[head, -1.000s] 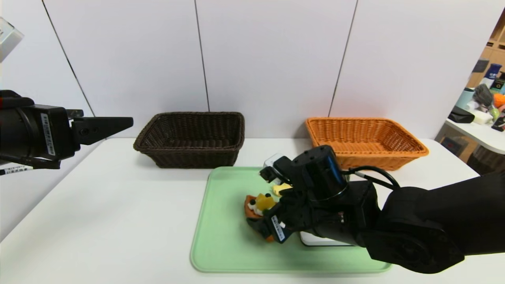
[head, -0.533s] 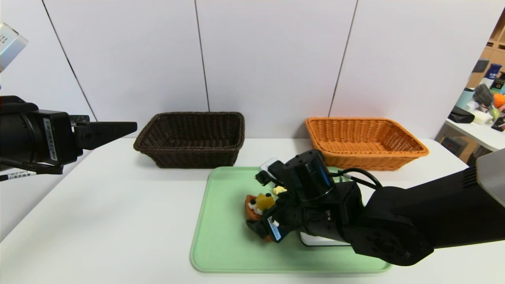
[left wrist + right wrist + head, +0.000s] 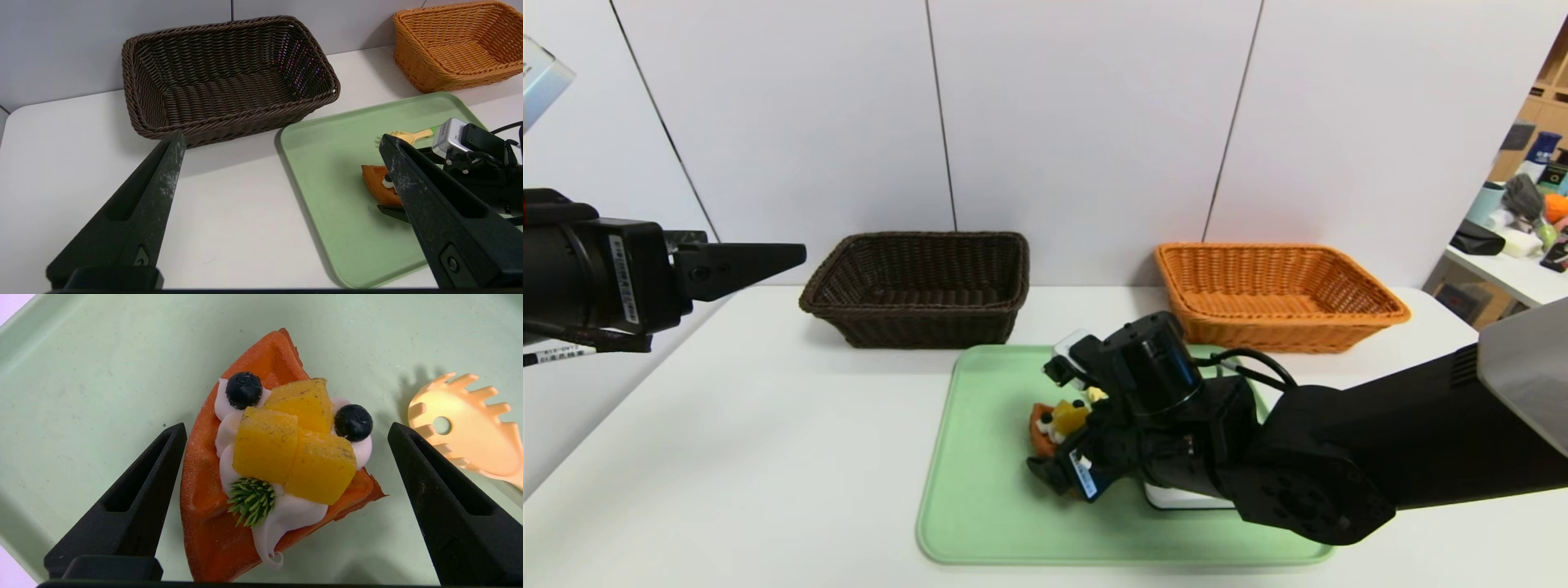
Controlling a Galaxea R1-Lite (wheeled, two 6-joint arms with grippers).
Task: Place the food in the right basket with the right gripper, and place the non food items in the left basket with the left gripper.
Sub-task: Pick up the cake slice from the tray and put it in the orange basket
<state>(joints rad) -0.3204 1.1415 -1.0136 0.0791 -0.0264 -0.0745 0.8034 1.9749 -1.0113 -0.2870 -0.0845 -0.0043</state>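
The right claw is positioned over the toy cake wedge on the green tray, its jaws spread wide to either side of the cake, with nothing gripped. The left claw, also wide and holding nothing, is poised above the white counter on the side of the dark brown basket. The orange basket, for which the food is bound, stands behind the tray on the robot's right.

The step in hand is judged to be the pickup of the cake. It is best done by lowering the right claw until the waffle-like base can be caught low between the fingers, rather than by the fruit and cream on top, which could be bent or pulled loose. The cake should be centered before closing, as its tapered outline may cause it to twist or slip out under uneven pressure. A gentle, firm squeeze should be enough, followed by a straight lift.

Care is also needed on the side of the pale yellow utensil, which lies just beside one finger and could be nudged. The white device, partly hidden beneath the right arm, is likewise to be avoided.
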